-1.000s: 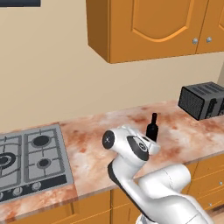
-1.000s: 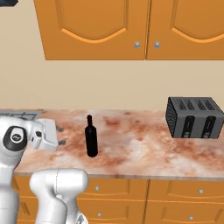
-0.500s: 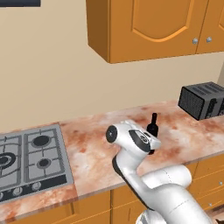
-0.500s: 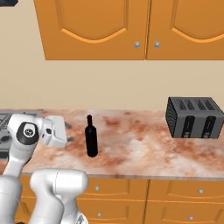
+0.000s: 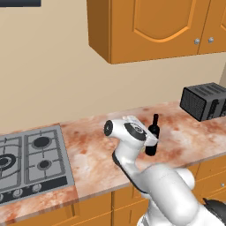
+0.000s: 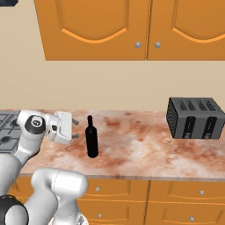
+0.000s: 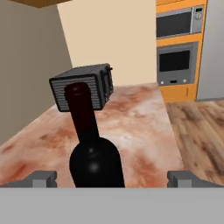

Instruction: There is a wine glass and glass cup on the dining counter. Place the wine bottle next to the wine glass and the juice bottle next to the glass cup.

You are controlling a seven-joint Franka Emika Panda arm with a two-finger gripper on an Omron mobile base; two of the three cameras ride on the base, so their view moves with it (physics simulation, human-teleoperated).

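You are looking at a slim black wine bottle (image 6: 92,139) with a long narrow neck, standing upright on a reddish-brown marbled stone desk (image 6: 145,145) below orange wall cabinets. The white arm's pincer (image 6: 75,128) points sideways at the bottle's body, just beside it and not touching. In the hand view its 2 fingertips (image 7: 43,178) stand wide apart, with the wine bottle (image 7: 91,148) between them but left of centre. A dark slotted metal toaster (image 6: 195,117) sits well apart on the same desk, and a steel gas hob (image 5: 28,159) lies at the far end. From here the off-centre line could make 1 finger strike the bottle first and tip it. Closing higher up, on the narrow neck risks a slipping, swinging grip
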